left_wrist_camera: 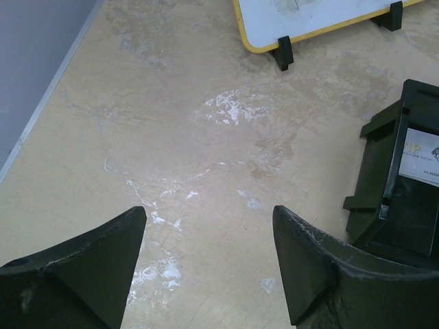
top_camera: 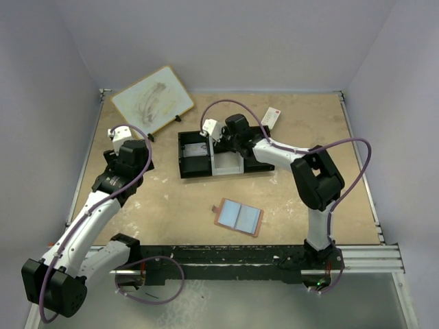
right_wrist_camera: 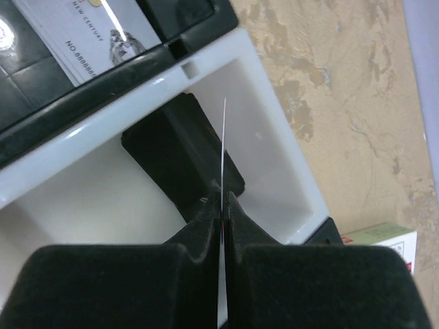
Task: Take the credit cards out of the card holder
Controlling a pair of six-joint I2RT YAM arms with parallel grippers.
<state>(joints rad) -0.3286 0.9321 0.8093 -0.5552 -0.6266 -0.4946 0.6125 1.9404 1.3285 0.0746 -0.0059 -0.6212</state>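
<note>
The card holder (top_camera: 238, 218) lies open on the table, its bluish clear pockets facing up, apart from both grippers. My right gripper (top_camera: 223, 137) (right_wrist_camera: 223, 197) is shut on a thin credit card (right_wrist_camera: 224, 144) seen edge-on, held over the white middle compartment of the tray (top_camera: 184, 164). A dark card (right_wrist_camera: 182, 157) lies in that compartment. A silvery card (right_wrist_camera: 82, 34) (top_camera: 197, 149) lies in the black left compartment and also shows in the left wrist view (left_wrist_camera: 422, 154). My left gripper (top_camera: 134, 156) (left_wrist_camera: 208, 212) is open and empty over bare table left of the tray.
A yellow-rimmed whiteboard (top_camera: 152, 99) (left_wrist_camera: 309, 20) stands on black feet at the back left. A white packet with a red end (top_camera: 271, 118) (right_wrist_camera: 384, 236) lies behind the tray at the right. Walls enclose the table's left, back and right edges.
</note>
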